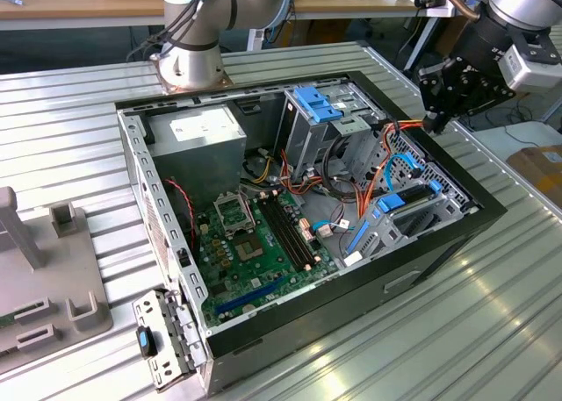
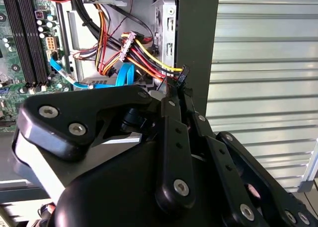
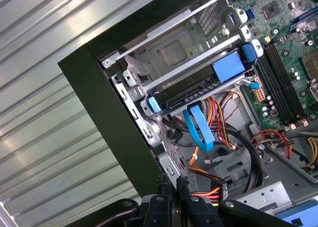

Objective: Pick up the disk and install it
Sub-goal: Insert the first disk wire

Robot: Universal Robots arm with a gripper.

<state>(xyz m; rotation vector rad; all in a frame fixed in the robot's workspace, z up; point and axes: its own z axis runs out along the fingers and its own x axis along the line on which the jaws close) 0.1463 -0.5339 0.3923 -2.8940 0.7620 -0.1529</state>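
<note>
Tool [image 1: 436, 120]: fingers drawn together, holding the end of the orange and yellow cables; poised over the rim of the open computer case [image 1: 479, 210].
Disk [image 3: 201, 83]: blue-framed, seated in the metal drive bay inside the case, ahead of the tool tips and apart from them.
Orange and yellow cables [image 3: 204, 190]: bundled with their end held at the tips.
Ribbed tabletop [image 1: 492, 331]: under the case.

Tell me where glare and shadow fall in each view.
Exterior view: white glare on the ribbed table, toward the exterior view's right. First wrist view: bright streaks on that table, computer case interior dimmer. Second wrist view: table evenly bright, black gripper dark against it.
</note>
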